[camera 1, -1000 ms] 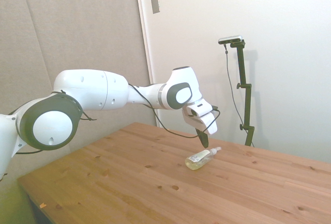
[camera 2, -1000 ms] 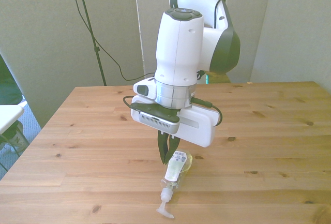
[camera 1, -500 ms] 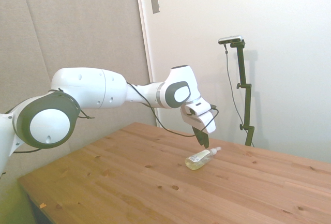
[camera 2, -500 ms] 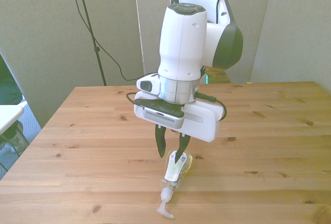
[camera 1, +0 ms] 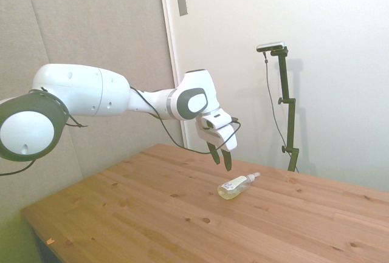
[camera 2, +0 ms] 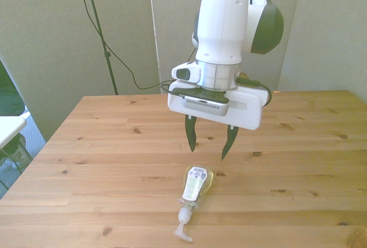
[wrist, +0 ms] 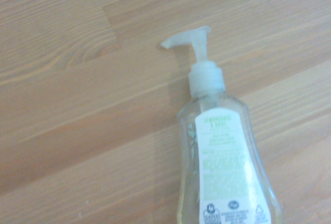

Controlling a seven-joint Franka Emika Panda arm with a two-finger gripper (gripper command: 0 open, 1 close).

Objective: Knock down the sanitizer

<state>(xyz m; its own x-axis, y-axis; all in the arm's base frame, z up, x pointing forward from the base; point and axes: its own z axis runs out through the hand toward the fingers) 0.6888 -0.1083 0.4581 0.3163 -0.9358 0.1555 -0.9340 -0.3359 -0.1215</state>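
Wrist view: clear plastic sanitizer (wrist: 222, 157) (white pump) flat on wood.

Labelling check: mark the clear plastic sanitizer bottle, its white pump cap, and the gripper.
clear plastic sanitizer bottle (camera 2: 195, 184): front view, label on body.
white pump cap (wrist: 205, 74): wrist view, collar.
gripper (camera 2: 209, 142): front view, midway between fingertips.

White arm outstretched, claw (camera 2: 209, 143) pointing down, fingers spread, empty.
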